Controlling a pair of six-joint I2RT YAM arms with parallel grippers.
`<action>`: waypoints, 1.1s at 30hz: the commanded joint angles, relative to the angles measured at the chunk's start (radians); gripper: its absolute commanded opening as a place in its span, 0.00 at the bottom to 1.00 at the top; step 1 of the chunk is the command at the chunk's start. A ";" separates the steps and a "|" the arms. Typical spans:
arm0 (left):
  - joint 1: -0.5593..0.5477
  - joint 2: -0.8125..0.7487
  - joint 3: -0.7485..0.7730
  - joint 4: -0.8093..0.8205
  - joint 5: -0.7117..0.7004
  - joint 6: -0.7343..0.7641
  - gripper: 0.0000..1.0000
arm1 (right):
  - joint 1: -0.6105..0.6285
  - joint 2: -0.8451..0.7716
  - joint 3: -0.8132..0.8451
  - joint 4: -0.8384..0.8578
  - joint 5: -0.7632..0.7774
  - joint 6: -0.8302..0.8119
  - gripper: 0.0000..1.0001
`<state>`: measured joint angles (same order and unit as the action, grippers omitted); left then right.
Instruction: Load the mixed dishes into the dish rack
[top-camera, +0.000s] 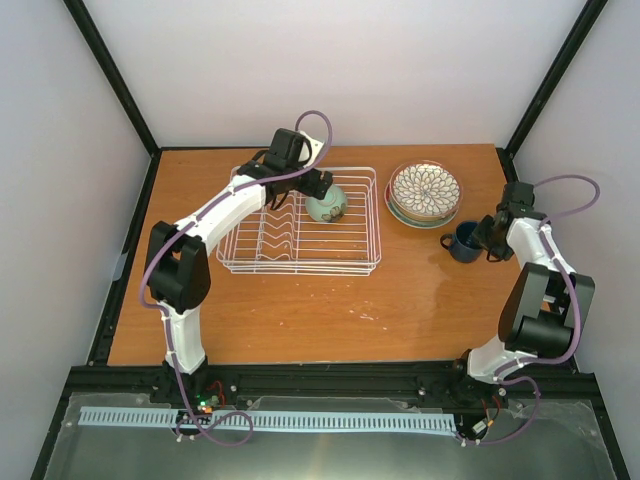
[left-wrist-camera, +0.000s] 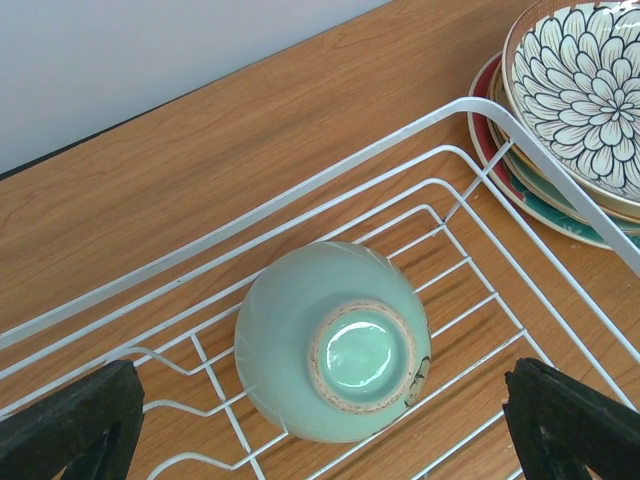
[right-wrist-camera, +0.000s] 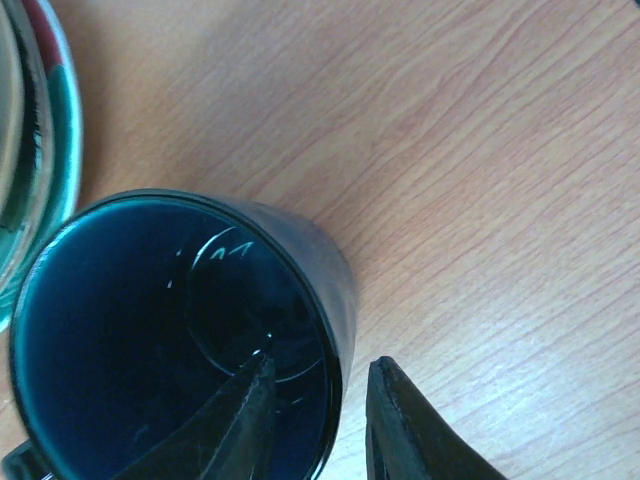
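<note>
Hovering wide open and empty, the left gripper frames the upturned pale-green cup at the far right of the dish rack, while the right gripper narrowly straddles the wall of the dark blue mug, contact unclear, beside the stacked plates.

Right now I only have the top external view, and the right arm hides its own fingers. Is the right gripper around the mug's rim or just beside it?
Observer: Around it. In the right wrist view the right gripper straddles the dark blue mug's wall, one finger inside and one outside. I cannot tell whether it is clamped.
Operator: And the left one, is it holding the cup?
Observer: No. The left gripper is open, its fingers clear of the pale-green cup on both sides.
Operator: How does the cup sit?
Observer: Upside down, foot ring up, on the dish rack's floor wires.
</note>
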<state>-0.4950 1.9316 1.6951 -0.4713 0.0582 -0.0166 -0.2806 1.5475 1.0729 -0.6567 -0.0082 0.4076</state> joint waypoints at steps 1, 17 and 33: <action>0.001 0.019 0.052 -0.003 0.021 0.010 0.99 | -0.009 0.052 0.027 -0.011 -0.003 -0.004 0.23; 0.002 0.026 0.062 -0.010 0.101 -0.006 0.94 | -0.009 -0.125 -0.018 0.066 -0.072 -0.002 0.03; 0.009 -0.139 -0.135 0.336 0.928 -0.415 0.68 | 0.026 -0.437 -0.441 1.184 -0.745 0.257 0.03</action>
<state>-0.4904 1.8313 1.6062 -0.3332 0.7071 -0.2436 -0.2790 1.0798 0.7132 0.0029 -0.5041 0.5232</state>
